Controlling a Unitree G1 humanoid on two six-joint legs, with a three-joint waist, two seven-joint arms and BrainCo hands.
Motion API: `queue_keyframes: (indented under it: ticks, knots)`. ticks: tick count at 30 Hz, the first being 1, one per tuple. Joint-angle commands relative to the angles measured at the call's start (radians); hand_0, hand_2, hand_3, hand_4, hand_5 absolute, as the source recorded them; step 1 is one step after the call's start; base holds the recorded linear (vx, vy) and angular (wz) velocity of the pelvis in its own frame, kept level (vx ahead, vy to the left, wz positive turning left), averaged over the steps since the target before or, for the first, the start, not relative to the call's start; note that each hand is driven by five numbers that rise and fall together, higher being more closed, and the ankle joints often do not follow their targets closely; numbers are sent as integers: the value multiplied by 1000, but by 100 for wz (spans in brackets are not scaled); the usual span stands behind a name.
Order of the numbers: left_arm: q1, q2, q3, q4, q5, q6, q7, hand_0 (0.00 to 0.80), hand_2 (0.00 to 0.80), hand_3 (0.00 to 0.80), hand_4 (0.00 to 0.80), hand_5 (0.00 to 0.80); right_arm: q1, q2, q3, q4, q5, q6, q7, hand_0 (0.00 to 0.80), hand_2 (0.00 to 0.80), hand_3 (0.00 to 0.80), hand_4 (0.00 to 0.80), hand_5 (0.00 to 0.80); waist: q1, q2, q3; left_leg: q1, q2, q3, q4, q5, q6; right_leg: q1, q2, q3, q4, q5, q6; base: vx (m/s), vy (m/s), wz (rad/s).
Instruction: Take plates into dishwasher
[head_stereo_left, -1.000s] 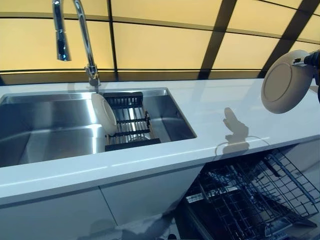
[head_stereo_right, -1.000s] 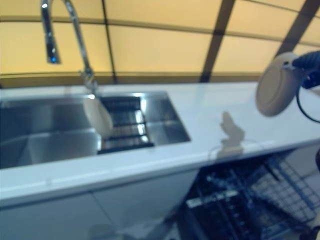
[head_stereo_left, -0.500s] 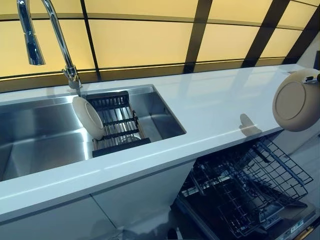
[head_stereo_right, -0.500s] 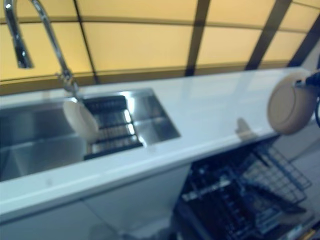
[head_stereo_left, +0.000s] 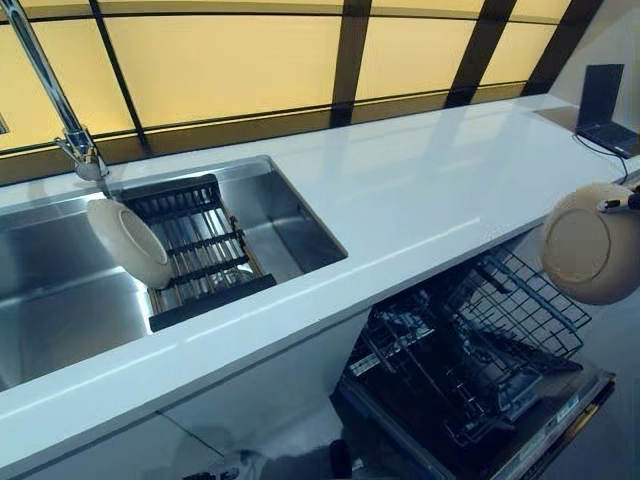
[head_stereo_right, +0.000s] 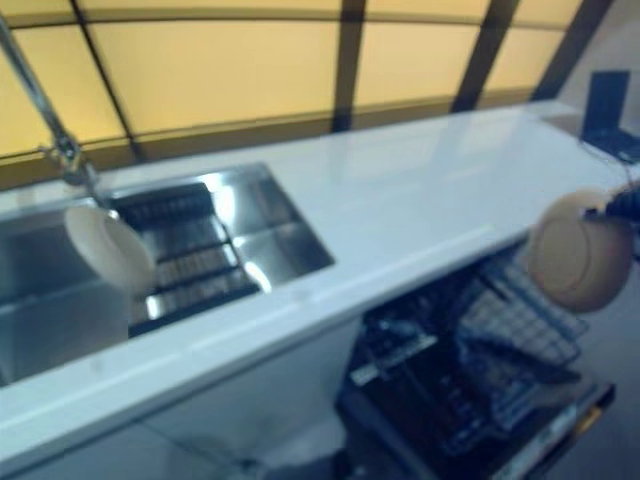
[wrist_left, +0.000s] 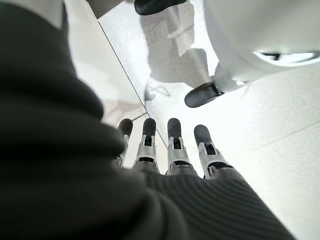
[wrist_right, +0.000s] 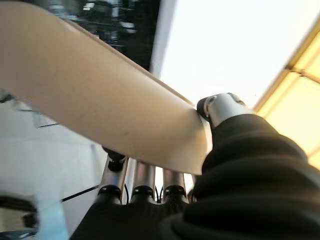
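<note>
Here the right hand (wrist_right: 150, 187) pinches a beige plate (head_stereo_left: 592, 245) on edge above the open dishwasher rack (head_stereo_left: 480, 350), likely ready for slotting. The left hand (wrist_left: 170, 150) hangs with fingers straight, empty, while another plate (head_stereo_left: 128, 242) waits in the sink rack (head_stereo_left: 200, 250).

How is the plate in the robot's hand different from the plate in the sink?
The held plate hangs in the air past the counter's edge, above the open dishwasher rack; the sink plate stands on the dark drying rack inside the sink. The right hand pinches the held plate's rim; nothing grips the sink plate, which leans tilted. Both are round and cream-coloured.
</note>
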Motion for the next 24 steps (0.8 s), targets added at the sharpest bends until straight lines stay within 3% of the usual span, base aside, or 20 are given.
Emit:
queue_keyframes:
  ticks: [1,13,24]
  knots:
    - [-29,52,31,27,27,-11,-12,0,0,0,0,0,8,-40,-52,-47,-45,-37,37,800,800,800,800,800,-20,-58,13,17,20,-20,0,-18,28,79,-36,12,3,-45,70,-38,-8,-13]
    - [-35,42,59,32,34,-16,-10,0,0,0,0,0,256,30,-214,-198,-89,-70,62,800,800,800,800,800,-41,-48,20,19,19,-9,0,-21,29,68,-38,21,3,-42,69,-14,1,-5]
    - [-48,27,57,33,22,-18,-3,0,0,0,0,0,357,128,-227,-355,-148,-73,47,800,800,800,800,800,-31,-34,35,16,17,-23,0,-22,31,67,-45,12,3,-42,68,0,0,0]
